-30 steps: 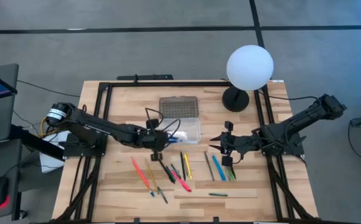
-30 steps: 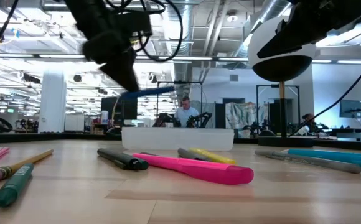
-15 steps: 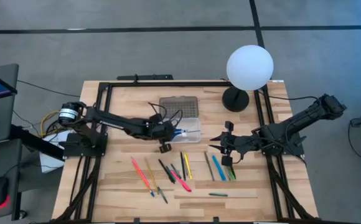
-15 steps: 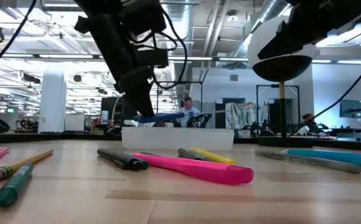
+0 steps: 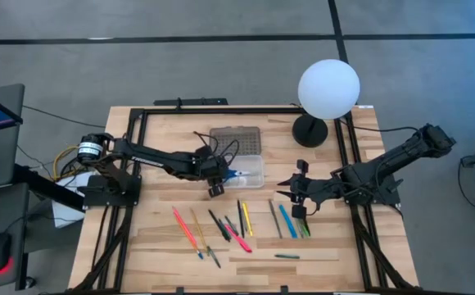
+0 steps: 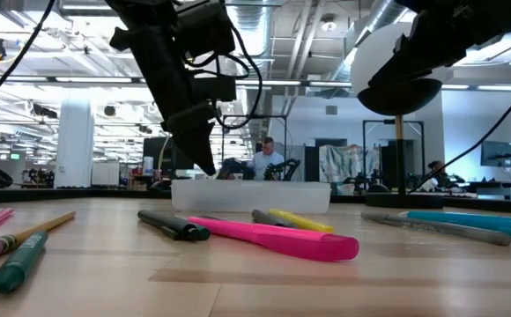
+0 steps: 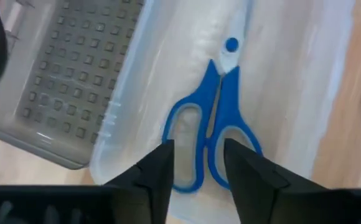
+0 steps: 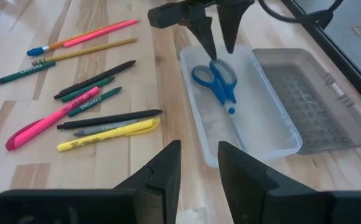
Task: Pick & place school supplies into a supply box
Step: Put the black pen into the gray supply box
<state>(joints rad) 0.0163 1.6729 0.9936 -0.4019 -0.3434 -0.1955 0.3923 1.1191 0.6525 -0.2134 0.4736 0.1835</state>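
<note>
The blue-handled scissors (image 7: 208, 134) lie flat inside the clear supply box (image 8: 255, 134), right under the left gripper (image 8: 216, 38), whose fingers (image 7: 159, 171) stand apart, holding nothing (handles sit just past the tips). The grey gridded lid (image 5: 235, 139) is flipped open beside it. Pens and markers (image 5: 236, 223) are strewn on the bench (image 5: 319, 250). The right gripper (image 5: 297, 192) hovers near them, fingers part open, empty.
</note>
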